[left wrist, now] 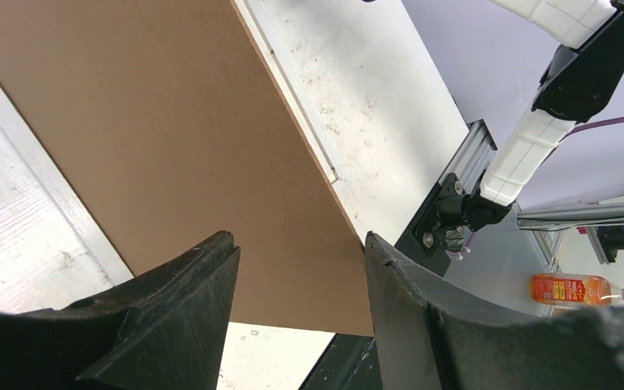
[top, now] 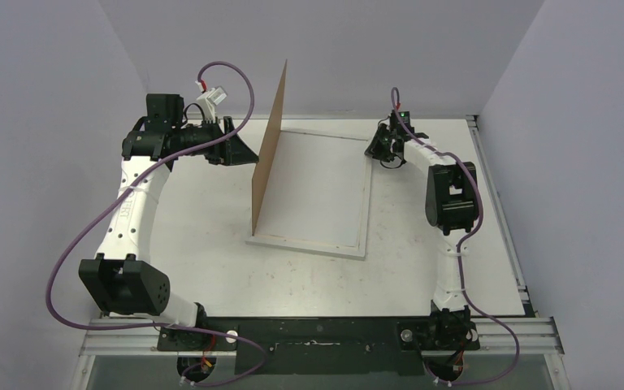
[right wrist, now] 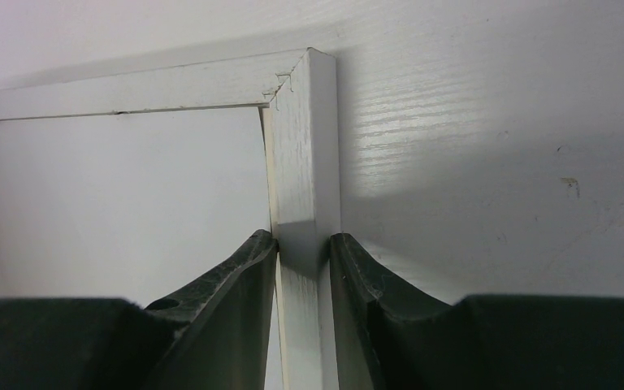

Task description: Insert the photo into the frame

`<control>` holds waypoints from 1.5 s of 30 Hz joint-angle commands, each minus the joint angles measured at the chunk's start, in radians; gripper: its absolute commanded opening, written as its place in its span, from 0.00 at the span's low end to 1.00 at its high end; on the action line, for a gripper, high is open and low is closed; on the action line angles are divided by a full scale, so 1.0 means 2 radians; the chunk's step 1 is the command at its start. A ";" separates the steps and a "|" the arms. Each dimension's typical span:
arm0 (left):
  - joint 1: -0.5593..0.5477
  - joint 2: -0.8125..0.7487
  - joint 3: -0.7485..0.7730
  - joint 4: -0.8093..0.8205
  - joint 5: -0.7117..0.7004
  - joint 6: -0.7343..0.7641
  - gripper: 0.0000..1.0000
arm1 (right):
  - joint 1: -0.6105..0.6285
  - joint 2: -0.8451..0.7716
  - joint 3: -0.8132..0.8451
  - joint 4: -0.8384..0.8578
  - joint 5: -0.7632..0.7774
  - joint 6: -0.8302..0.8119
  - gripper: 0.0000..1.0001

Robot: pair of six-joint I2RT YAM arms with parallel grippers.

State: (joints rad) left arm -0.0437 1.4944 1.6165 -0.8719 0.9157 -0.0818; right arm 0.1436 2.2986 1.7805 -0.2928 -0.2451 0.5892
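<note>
Your right gripper (right wrist: pixel 303 240) pinches the frame (top: pixel 309 246) by its right rail, near the far corner — frame flat on the table (top: pixel 203 260). Brown backing board (top: pixel 270 154) stands upright along its left edge (your left gripper (left wrist: pixel 299 237) holds it up).

A brown board (top: pixel 270 154) stands upright on the white table (top: pixel 211 244) (an orange bottle (left wrist: pixel 577 288) lies beyond).

The top camera looks down from above and behind over the whole table (top: pixel 211 236). The left wrist camera faces the upright board (left wrist: pixel 171 146) closely, the right arm (left wrist: pixel 520 154) beyond. The right wrist camera sits tight against a frame (right wrist: pixel 307 146) corner. The top view shares both.
</note>
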 commanded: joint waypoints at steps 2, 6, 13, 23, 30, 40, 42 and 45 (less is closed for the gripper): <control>0.006 0.003 0.000 -0.008 -0.025 0.024 0.55 | -0.007 -0.006 0.005 0.015 -0.002 0.004 0.16; 0.006 0.002 -0.002 -0.009 -0.026 0.025 0.55 | -0.009 -0.006 0.008 0.013 -0.005 0.004 0.05; 0.006 0.002 -0.002 -0.007 -0.026 0.024 0.55 | -0.010 -0.006 0.009 0.016 -0.010 0.003 0.05; 0.006 0.004 -0.003 -0.010 -0.028 0.026 0.55 | -0.007 -0.068 -0.017 0.008 0.066 0.004 0.89; 0.006 0.004 -0.005 -0.006 -0.028 0.025 0.55 | -0.001 -0.179 -0.070 0.039 0.072 0.037 0.98; 0.005 0.011 -0.013 0.013 -0.021 0.004 0.56 | 0.111 -0.248 -0.117 0.120 -0.039 0.164 0.90; 0.003 0.010 -0.018 0.026 -0.017 -0.007 0.56 | 0.124 -0.247 -0.132 0.168 -0.062 0.202 0.90; -0.006 0.009 -0.022 0.035 -0.014 -0.016 0.56 | 0.138 -0.241 -0.156 0.236 -0.089 0.258 0.90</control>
State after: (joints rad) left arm -0.0448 1.4948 1.5970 -0.8459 0.9325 -0.1123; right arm 0.4126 1.8069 1.5249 -0.0238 -0.3244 0.9237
